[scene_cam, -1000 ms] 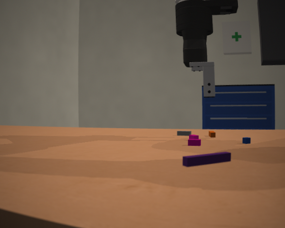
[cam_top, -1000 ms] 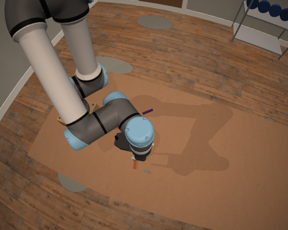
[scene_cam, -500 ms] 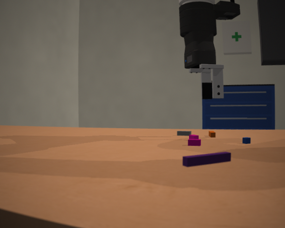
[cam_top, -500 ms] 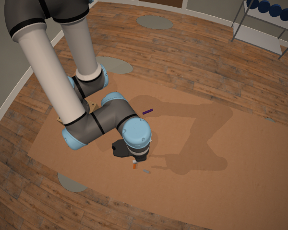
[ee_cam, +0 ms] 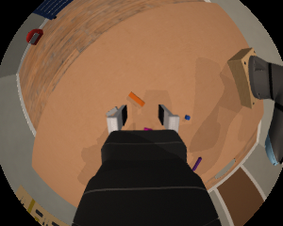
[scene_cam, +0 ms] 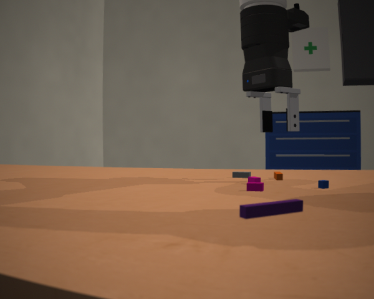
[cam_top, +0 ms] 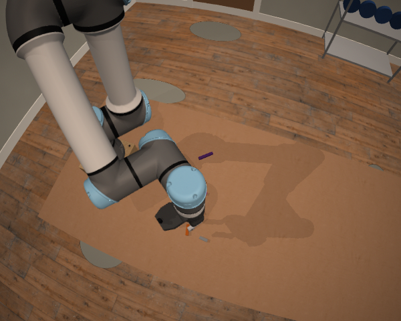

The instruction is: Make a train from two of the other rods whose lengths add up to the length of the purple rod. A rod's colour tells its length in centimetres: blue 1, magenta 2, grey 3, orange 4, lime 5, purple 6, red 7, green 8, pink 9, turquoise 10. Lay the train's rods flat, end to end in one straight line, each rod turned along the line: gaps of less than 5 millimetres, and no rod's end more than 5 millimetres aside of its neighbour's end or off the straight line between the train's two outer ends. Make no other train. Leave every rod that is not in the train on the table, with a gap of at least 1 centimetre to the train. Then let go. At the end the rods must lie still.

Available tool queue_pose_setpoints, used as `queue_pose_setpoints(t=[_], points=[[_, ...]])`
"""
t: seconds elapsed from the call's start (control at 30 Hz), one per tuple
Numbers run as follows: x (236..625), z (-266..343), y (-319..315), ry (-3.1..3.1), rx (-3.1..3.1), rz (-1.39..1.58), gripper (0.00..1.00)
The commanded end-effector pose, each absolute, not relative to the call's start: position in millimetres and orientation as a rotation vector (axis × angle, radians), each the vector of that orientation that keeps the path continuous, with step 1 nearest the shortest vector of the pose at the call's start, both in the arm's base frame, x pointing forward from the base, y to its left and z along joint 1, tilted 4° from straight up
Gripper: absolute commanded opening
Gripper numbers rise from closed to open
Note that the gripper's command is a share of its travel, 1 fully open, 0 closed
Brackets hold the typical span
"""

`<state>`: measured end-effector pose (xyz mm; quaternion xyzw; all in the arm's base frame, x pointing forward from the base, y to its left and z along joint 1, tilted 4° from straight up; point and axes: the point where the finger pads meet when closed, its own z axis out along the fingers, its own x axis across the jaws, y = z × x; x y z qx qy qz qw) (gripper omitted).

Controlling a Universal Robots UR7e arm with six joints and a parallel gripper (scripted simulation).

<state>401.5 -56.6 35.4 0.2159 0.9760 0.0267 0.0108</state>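
Note:
My gripper (scene_cam: 279,131) (ee_cam: 142,111) is open and empty, high above the table. The orange rod (cam_top: 187,230) (scene_cam: 278,175) (ee_cam: 136,99) lies flat, just ahead of the fingers in the wrist view. The grey rod (cam_top: 204,239) (scene_cam: 241,174) lies flat near it; the left finger mostly hides it in the wrist view. Two magenta rods, a rear one (scene_cam: 254,179) and a front one (scene_cam: 255,187), lie close together; the arm mostly hides them in the other views. The blue rod (scene_cam: 323,184) (ee_cam: 188,117) lies apart from them. The purple rod (cam_top: 205,156) (scene_cam: 270,208) (ee_cam: 197,164) lies flat, apart from the others.
The tan table top (cam_top: 331,221) (scene_cam: 84,257) (ee_cam: 160,42) carries the rods and the arm's shadow. The wooden base block (ee_cam: 244,77) stands by the arm's base at the table's edge. The arm covers part of the table in the top view.

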Motion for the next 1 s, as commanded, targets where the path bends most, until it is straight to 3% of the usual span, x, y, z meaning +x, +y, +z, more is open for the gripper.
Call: queue_pose_setpoints(t=[0.0, 0.97], points=[[402.9, 34.6, -60.1, 3.078, 0.455, 0.092, 1.00], [409.0, 29.3, -68.0, 3.048, -0.534, 0.073, 1.00]])
